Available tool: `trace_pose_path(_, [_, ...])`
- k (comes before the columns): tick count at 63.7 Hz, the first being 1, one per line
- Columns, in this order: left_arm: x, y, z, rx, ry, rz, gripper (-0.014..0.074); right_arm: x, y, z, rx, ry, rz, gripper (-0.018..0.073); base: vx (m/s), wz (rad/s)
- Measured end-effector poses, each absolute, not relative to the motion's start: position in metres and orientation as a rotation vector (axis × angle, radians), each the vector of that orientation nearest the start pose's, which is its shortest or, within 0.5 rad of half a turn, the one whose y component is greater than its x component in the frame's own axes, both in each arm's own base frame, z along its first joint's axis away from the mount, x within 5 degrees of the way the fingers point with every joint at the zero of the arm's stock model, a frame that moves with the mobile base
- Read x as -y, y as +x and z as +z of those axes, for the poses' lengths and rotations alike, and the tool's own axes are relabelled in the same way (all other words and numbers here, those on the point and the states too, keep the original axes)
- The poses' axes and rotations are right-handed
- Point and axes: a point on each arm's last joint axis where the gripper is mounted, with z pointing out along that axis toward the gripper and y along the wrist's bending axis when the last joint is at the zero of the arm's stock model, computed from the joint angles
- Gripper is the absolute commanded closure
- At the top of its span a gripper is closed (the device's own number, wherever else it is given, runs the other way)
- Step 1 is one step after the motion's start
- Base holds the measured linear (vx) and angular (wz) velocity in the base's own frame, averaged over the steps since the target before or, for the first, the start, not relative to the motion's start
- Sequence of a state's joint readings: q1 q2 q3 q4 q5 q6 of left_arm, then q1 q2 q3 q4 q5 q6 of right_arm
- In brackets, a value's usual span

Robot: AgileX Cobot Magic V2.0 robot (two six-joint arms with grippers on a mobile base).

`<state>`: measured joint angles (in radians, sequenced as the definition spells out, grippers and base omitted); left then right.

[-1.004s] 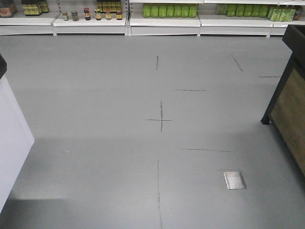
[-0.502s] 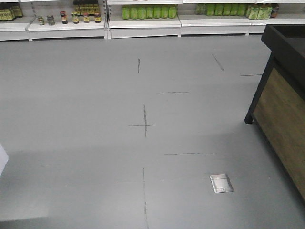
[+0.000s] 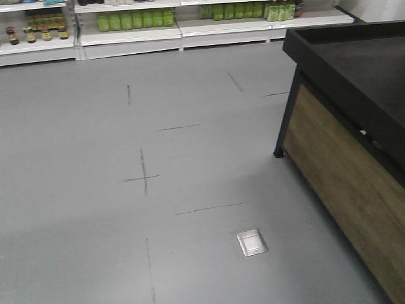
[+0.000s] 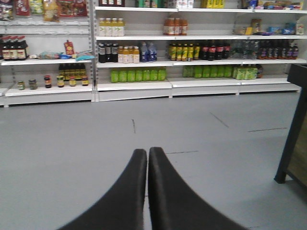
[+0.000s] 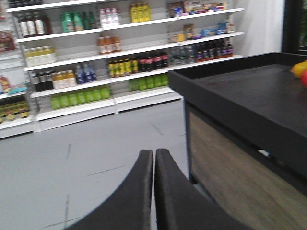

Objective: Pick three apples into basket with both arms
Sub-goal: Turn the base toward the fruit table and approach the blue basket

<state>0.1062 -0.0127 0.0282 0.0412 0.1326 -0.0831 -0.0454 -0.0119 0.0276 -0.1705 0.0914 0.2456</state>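
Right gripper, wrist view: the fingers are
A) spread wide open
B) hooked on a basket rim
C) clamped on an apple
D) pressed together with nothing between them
D: the right gripper shows its two dark fingers meeting along their length with nothing held. Only grey floor and the black-topped display stand lie beyond.

No readable text, labels on the shelf bottles too small and blurred
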Motion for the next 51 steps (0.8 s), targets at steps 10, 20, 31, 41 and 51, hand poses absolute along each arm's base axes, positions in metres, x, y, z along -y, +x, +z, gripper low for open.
trace_pose_path(10, [-0.0065,0.0561,0.1923,-1.627,-0.125,0.054,0.0603,0.004,0.0565,0.1963,-1.586,0.108,0.011,0.0564,0.12,-0.46])
trace_pose_path(20, [-0.0065,0.0561,0.1923,-1.627,-0.125,0.054,0.0603,0.004,0.0565,0.1963,-1.586,0.108,0.011,0.0564,0.12,-0.45])
trace_pose_path(31, [-0.0065,0.0561,0.1923,-1.627,-0.125,0.054,0.0603,0.004,0.0565,0.1963,-1.586,0.108,0.011,0.0564,0.12,-0.45])
trace_pose_path(41, [-0.0065,0.0561,0.1923,-1.627,-0.125,0.054,0.0603,0.004,0.0565,0.1963,-1.586,0.108,0.011,0.0564,0.12,-0.46])
trace_pose_path(51, [-0.0065,0.0561,0.1923,-1.627,-0.125,0.054,0.0603,0.004,0.0565,0.1963,-1.586,0.108,0.011,0.0564,0.12,-0.46])
